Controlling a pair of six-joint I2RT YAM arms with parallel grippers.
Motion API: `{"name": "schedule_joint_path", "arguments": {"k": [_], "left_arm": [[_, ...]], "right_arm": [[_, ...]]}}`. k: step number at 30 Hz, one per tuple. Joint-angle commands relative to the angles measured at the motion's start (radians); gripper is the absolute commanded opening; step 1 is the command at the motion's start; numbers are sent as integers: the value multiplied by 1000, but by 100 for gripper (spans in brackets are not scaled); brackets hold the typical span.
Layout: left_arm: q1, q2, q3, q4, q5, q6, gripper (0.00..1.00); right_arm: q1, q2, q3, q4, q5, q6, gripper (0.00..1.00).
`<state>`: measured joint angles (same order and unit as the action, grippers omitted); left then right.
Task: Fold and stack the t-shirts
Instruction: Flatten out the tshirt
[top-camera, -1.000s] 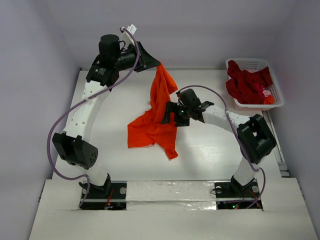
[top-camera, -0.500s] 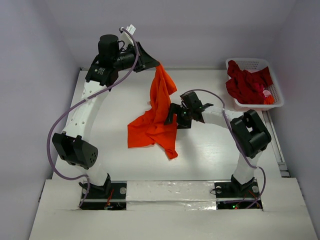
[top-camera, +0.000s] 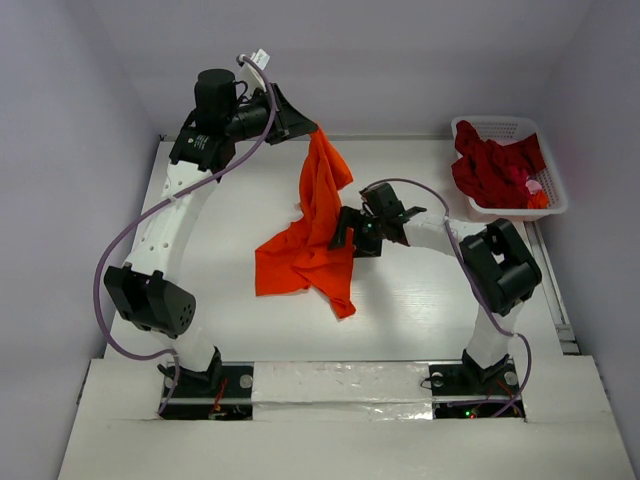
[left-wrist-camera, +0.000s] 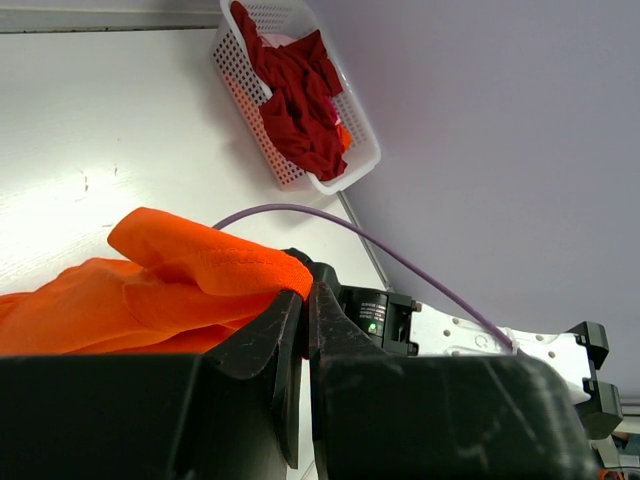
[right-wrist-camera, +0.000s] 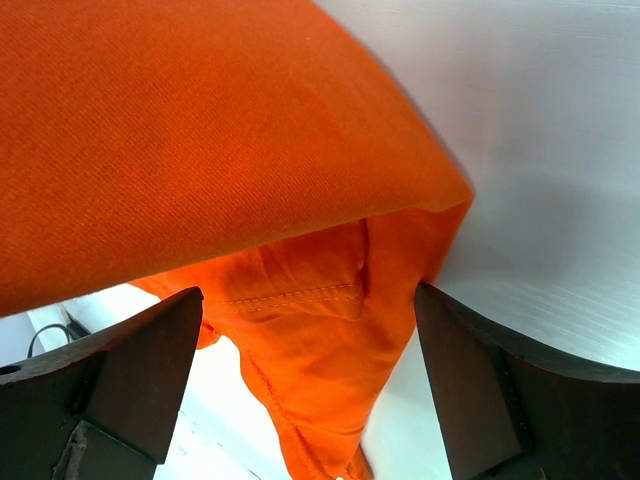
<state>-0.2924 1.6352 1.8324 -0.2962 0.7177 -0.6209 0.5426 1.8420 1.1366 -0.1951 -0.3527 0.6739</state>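
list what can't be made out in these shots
- Dark red t-shirts in the basket, top view: heaped together, count unclear.
- Orange t-shirt: its own folds hide collar and sleeves in every view.
- Right end effector, right wrist view: finger bases cut off by the bottom edge; contact with cloth unclear.

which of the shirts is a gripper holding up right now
The bright orange t-shirt: the left gripper pinches its edge and holds it up. The dark red shirts lie bunched in the white basket.
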Motion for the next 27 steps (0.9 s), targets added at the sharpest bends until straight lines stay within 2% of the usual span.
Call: {"name": "schedule_joint_path", "arguments": {"k": [1,10,21,27], "left_arm": [[6,-49,-1,42,22,13,0],[15,-41,-1,49,26,9,0],[24,-40,-8,52,29,12,0],[24,-37,-4,48,32,12,0]], "right_arm": [[2,11,3,56,-26,-5,91],[22,6,6,60,-25,0,89],[40,14,-9,86,-29,23,79],[49,-18,0,63,-8,19,79]]}}
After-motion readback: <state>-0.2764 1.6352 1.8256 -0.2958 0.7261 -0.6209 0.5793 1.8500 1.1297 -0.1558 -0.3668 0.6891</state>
